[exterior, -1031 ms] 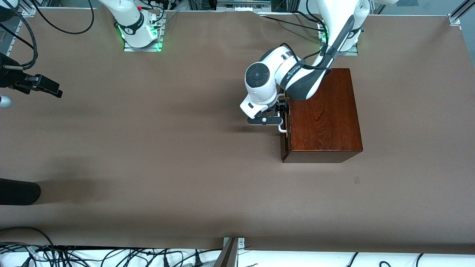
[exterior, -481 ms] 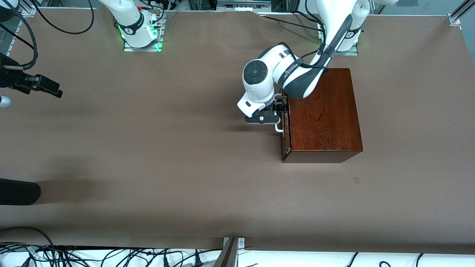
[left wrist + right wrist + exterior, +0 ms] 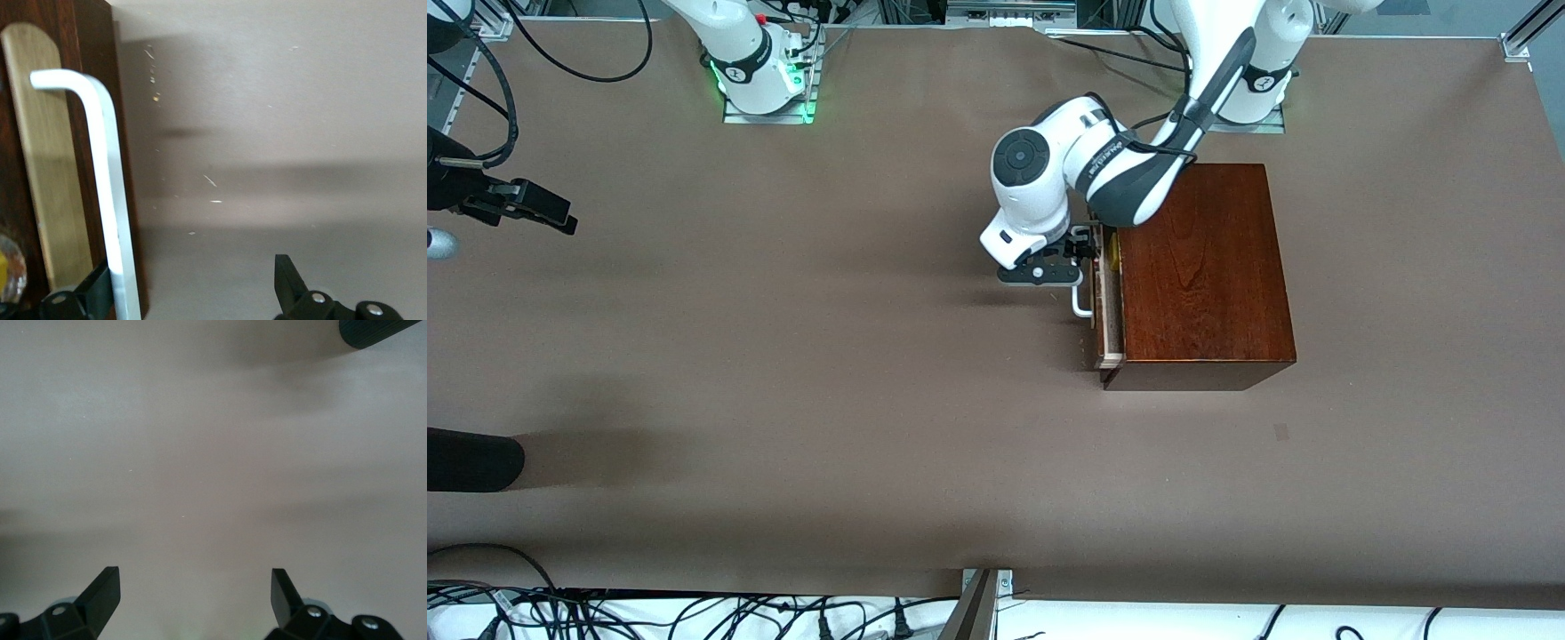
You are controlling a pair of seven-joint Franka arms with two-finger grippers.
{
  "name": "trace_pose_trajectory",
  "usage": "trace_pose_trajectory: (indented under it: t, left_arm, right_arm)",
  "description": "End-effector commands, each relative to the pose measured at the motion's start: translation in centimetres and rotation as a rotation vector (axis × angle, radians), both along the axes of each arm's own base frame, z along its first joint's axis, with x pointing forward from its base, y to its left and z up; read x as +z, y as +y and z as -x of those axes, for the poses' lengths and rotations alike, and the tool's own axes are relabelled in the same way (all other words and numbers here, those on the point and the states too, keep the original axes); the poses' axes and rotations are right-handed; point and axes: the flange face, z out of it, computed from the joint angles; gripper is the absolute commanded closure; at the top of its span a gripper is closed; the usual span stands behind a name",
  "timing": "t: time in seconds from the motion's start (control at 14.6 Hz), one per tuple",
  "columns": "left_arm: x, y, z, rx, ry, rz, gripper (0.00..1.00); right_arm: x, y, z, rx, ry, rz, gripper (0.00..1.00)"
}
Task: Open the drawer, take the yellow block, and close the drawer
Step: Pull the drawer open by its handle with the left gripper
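The dark mahogany box stands near the left arm's base. Its drawer is pulled out a little, and a strip of pale wood tray shows. The white bar handle sticks out from the drawer front, and it also shows in the left wrist view. My left gripper is open, with one finger hooked between the handle and the drawer front. A sliver of the yellow block shows in the drawer gap. My right gripper is open and empty, waiting over bare table at the right arm's end.
A black rounded object lies at the table's edge at the right arm's end, nearer the front camera; it also shows in the right wrist view. Cables run along the table's front edge. Brown table spreads in front of the drawer.
The drawer has slid out of the box toward the right arm's end. My left gripper has moved the same way with the handle. The right arm has not moved.
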Motion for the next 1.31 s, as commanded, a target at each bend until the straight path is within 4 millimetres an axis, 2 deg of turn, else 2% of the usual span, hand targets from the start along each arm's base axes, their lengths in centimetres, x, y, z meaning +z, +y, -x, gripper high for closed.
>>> trace_pose_trajectory:
  t: [0.0, 0.14, 0.48, 0.69, 1.03, 1.24]
  left_arm:
    - [0.0, -3.7, 0.7, 0.007, -0.040, 0.018, 0.00]
    - [-0.2, -4.4, 1.1, -0.001, -0.043, 0.016, 0.00]
    - [-0.8, -7.6, 2.1, 0.005, -0.038, 0.044, 0.00]
    - [-0.5, -9.1, 2.6, -0.003, -0.040, 0.066, 0.00]
    - [-0.6, -10.1, 2.9, -0.004, -0.045, 0.087, 0.00]
    - [-0.7, -11.5, 3.8, -0.014, -0.040, 0.104, 0.00]
  right_arm:
    - [0.0, 0.1, 0.3, -0.007, 0.003, 0.002, 0.00]
    - [0.0, 0.1, 0.3, -0.007, 0.003, 0.002, 0.00]
    - [-0.1, 0.1, 0.3, -0.007, 0.006, 0.002, 0.00]
    - [-0.1, 0.1, 0.3, -0.008, 0.006, 0.002, 0.00]
    - [-0.1, 0.1, 0.3, -0.007, 0.006, 0.000, 0.00]
    - [0.0, 0.0, 0.4, -0.008, 0.006, 0.000, 0.00]
